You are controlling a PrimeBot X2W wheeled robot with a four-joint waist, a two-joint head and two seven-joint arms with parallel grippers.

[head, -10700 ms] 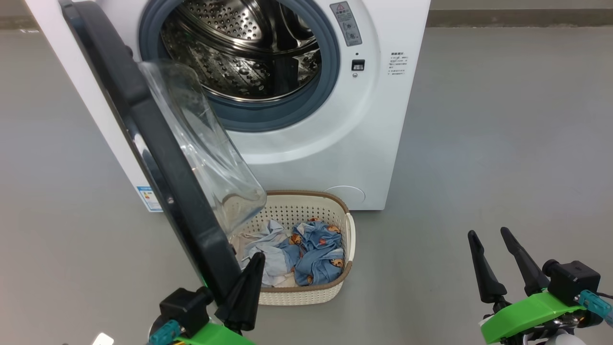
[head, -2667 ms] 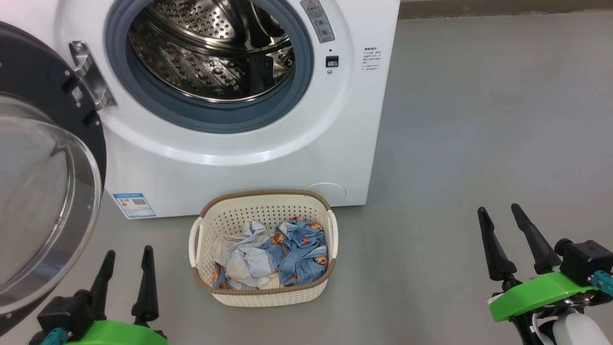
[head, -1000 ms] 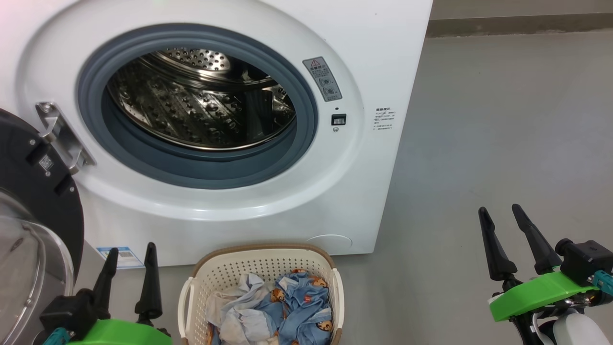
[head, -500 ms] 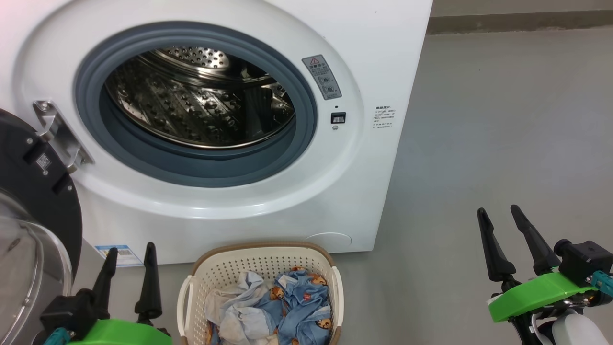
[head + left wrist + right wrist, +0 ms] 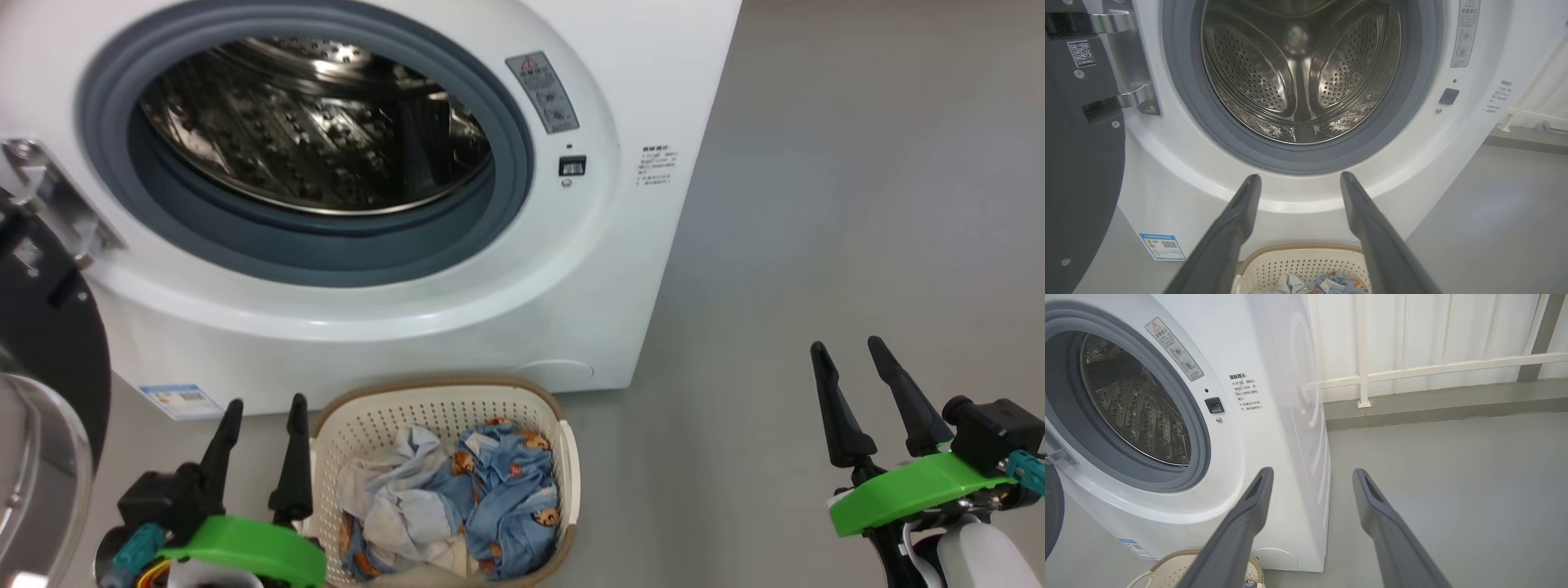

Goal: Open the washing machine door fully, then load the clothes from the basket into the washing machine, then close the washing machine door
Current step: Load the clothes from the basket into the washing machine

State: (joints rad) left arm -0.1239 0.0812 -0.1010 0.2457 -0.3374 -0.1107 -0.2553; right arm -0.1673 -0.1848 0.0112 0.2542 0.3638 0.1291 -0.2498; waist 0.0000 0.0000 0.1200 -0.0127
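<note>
Swung right round since ten seconds ago: the large round glossy black washing machine door (image 5: 57, 351), then standing edge-on over the basket with the left gripper at its rim, now lies folded back at the far left, its steel hinge bracket (image 5: 1141, 61) laid bare. That's step one done, by the look of it. Beside it the big white boxy washing machine (image 5: 653, 82) gapes, with its grey rubber gasket (image 5: 510, 155) and steel perforated drum (image 5: 310, 131), nothing inside. Below the opening, the small cream-white perforated basket (image 5: 384, 420) with its brown woven-look rim sits on the floor just in front of the machine. The clothes (image 5: 498, 490) — light blue and pale grey-white, little orange-brown bears — are all heaped in it, untouched. The left gripper (image 5: 267, 400) has let go of the door and edged in just beside the basket's left rim over the last half second, long dark fingers spread, holding nothing. The right gripper (image 5: 845, 343) waits well off to the right over bare grey floor (image 5: 816, 204), fingers parted too, empty. So loading comes next — a reach down into that heap, I'd say, from the left arm, which is nearest.
</note>
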